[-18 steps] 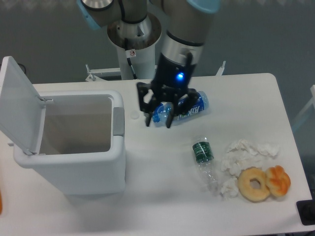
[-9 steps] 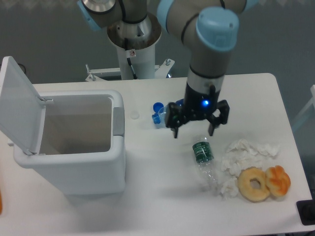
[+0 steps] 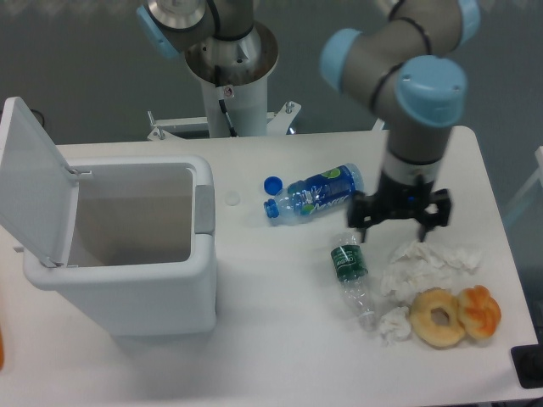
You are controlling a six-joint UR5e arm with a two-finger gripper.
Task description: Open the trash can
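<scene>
The white trash can (image 3: pixel 127 297) stands at the left of the table. Its flat lid (image 3: pixel 30 182) is swung up and back on the left side, and the inside shows empty. A grey push-button tab (image 3: pixel 204 209) sits on its right rim. My gripper (image 3: pixel 399 229) is far to the right of the can, above the crumpled tissues, with its fingers spread open and nothing between them.
A blue-labelled plastic bottle (image 3: pixel 316 192) lies mid-table with a blue cap (image 3: pixel 272 184) beside it. A clear bottle with a green label (image 3: pixel 350 267) lies in front. Crumpled white tissues (image 3: pixel 424 264), a doughnut (image 3: pixel 439 318) and an orange pastry (image 3: pixel 480 310) lie at the right.
My gripper has moved right across the table, from beside the trash can over the blue bottle to above the tissues. The trash can lid has stayed up throughout.
</scene>
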